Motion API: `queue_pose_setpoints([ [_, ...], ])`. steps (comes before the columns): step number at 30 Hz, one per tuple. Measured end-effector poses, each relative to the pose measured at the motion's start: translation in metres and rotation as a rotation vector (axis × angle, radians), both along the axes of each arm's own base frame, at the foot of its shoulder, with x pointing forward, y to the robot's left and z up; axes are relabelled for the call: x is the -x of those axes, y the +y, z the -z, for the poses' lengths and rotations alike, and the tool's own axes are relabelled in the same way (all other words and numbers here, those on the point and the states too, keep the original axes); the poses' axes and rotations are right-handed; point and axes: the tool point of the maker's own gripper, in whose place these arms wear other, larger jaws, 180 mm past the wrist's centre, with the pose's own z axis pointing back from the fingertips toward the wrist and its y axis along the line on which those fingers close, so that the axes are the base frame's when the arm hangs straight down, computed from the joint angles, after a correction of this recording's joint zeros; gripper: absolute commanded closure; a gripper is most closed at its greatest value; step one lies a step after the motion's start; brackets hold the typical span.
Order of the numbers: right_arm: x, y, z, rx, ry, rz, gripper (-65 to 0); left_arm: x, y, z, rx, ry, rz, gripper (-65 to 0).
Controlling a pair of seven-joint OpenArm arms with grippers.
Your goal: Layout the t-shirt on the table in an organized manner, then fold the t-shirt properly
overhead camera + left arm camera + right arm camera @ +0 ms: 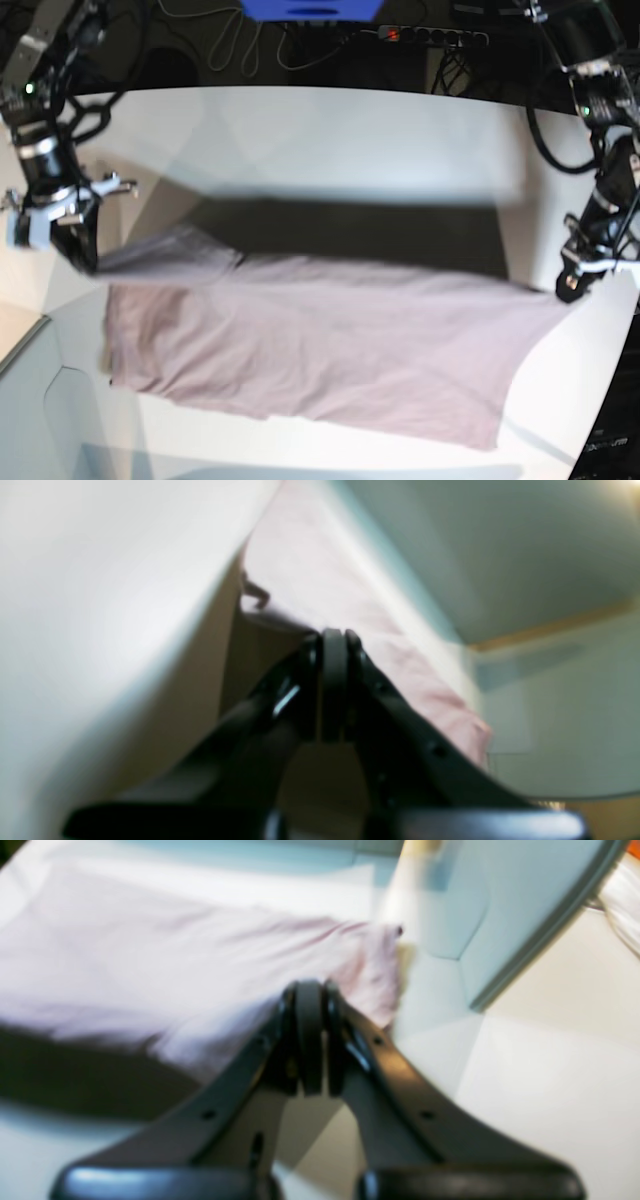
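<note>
Left claw [333, 645] pinching t-shirt [320, 340] corner, jaws closed; right claw [310, 995] likewise. Both wrist views blurring; shirt hiding tabletop [330, 130] beneath.

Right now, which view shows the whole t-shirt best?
The base view: the t-shirt shows whole, stretched between the right pincer and left pincer. Both wrist views are blurred, showing only the cloth near each shut pincer.

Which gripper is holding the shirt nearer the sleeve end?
The right gripper, at the base view's left: a sleeve of the t-shirt lies beside it. The left gripper pinches a plain corner.
</note>
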Motion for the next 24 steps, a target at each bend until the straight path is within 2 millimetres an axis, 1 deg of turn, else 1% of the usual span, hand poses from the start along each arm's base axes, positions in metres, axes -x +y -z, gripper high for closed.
queue_pose_setpoints([
  [3,0.029,0.002,0.020,-0.042,0.041,0.008,0.0,0.024,0.008,0.018,0.007,0.050,-0.026,-0.1],
  [7,0.052,0.002,0.034,-0.087,0.056,0.018,0.0,0.053,0.014,0.040,0.003,0.123,-0.046,-0.1],
  [8,0.057,0.000,0.038,-0.092,0.068,0.026,0.0,0.060,0.014,0.046,0.003,0.143,-0.046,-0.1],
  [10,0.067,-0.011,0.047,-0.088,0.099,0.061,0.0,0.075,0.013,0.058,0.007,0.185,-0.043,-0.1],
  [12,0.072,-0.022,0.053,-0.094,0.096,0.093,0.0,0.083,0.011,0.066,0.016,0.208,-0.046,-0.1],
  [15,0.081,-0.029,0.072,-0.114,0.150,0.119,0.0,0.097,0.008,0.084,0.053,0.250,-0.066,-0.1],
  [18,0.091,-0.033,0.079,-0.120,0.175,0.100,0.0,0.120,0.004,0.099,0.060,0.310,-0.059,-0.1],
  [20,0.098,-0.041,0.081,-0.131,0.171,0.150,0.0,0.132,0.005,0.106,0.058,0.343,-0.062,-0.1],
  [22,0.104,-0.041,0.085,-0.148,0.180,0.179,0.0,0.135,0.006,0.108,0.059,0.349,-0.066,-0.1],
  [24,0.106,-0.041,0.088,-0.153,0.189,0.188,0.0,0.134,0.006,0.105,0.054,0.343,-0.063,-0.1],
])
